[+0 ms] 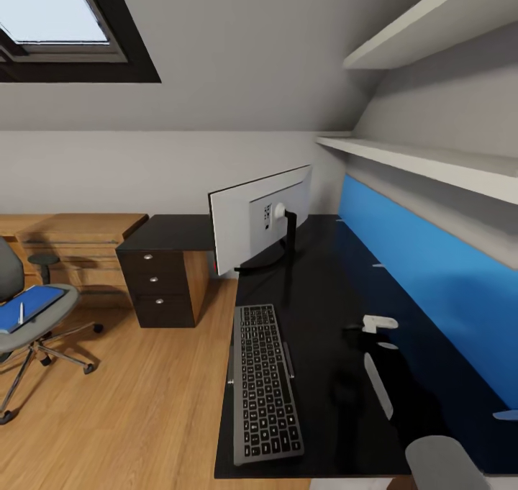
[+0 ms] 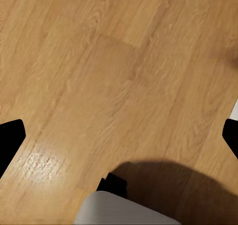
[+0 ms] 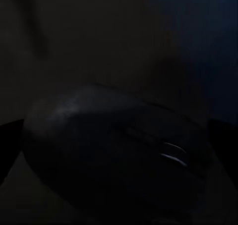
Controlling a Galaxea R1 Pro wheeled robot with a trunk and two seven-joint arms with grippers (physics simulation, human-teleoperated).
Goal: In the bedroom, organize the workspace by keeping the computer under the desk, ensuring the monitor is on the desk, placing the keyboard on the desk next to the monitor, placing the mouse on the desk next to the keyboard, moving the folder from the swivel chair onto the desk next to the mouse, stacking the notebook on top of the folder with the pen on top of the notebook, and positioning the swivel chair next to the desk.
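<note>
One desk (image 1: 316, 274) with a glossy black top runs ahead of me along the blue wall panel (image 1: 432, 274), and on it I count one monitor (image 1: 260, 216) and one keyboard (image 1: 265, 382). The monitor stands near the desk's far left edge with its pale back turned toward me. The keyboard lies lengthwise along the left edge, its near end close to the front corner. My right gripper (image 1: 363, 386) hangs over the desktop to the right of the keyboard; in my right wrist view one dark mouse (image 3: 109, 150) sits very close between my fingers, but the picture is too dark for me to tell whether my jaws are closed on it. My left gripper (image 2: 119, 136) points down at the wooden floor (image 2: 99, 61), jaws spread wide and holding nothing. Left of the desk, out on the floor, one swivel chair (image 1: 29, 310) carries one blue folder (image 1: 29, 309) on its seat, with one white pen (image 1: 21, 312) lying on top. One dark drawer unit (image 1: 165, 281) with three silver knobs stands under the desk's far left end.
</note>
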